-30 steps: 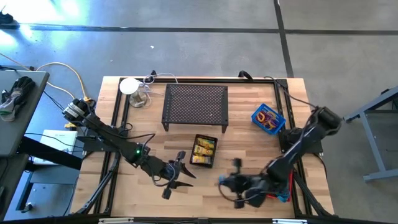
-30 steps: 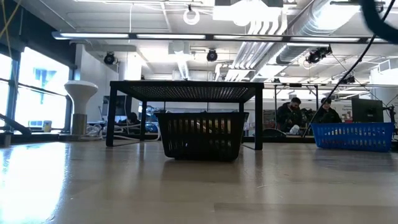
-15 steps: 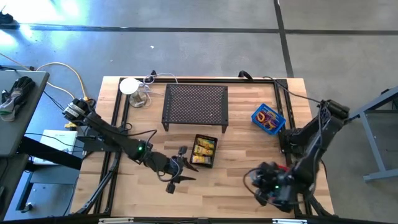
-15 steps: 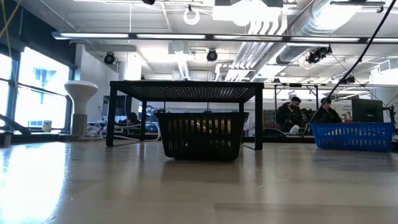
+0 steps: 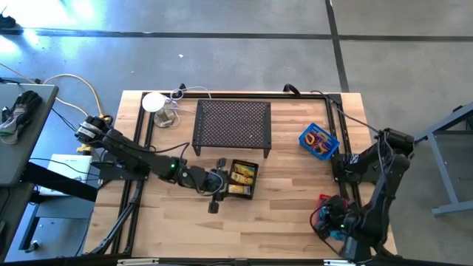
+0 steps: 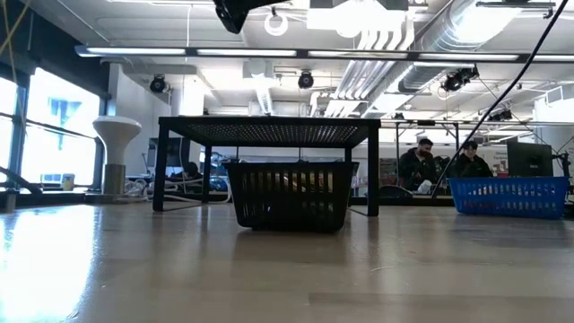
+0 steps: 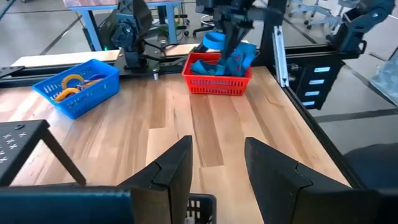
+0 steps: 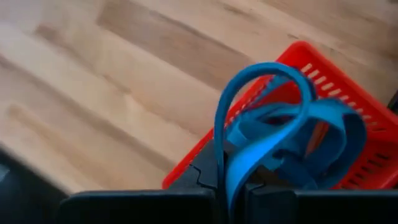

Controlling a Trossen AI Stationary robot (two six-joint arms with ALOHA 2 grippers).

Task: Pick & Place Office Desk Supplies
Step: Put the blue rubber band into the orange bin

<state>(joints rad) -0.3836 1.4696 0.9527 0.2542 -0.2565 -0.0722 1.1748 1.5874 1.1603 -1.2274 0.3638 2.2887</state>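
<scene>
Right wrist view showed you the right gripper (image 8: 231,186) with its fingers pressed together on blue rubber-band loops (image 8: 292,124), pinched at their lower end. The loops rose out from the fingertips and arched over the red mesh basket (image 8: 348,168), their long axis running away from the fingers. In the high view that gripper (image 5: 332,220) hung over the red basket (image 5: 325,201) at the surface's (image 5: 281,222) near right corner. Your left gripper (image 5: 219,186) sat just beside the black mesh basket (image 5: 242,179) of yellow packets (image 5: 243,176), fingers (image 7: 171,168) spread and holding nothing.
</scene>
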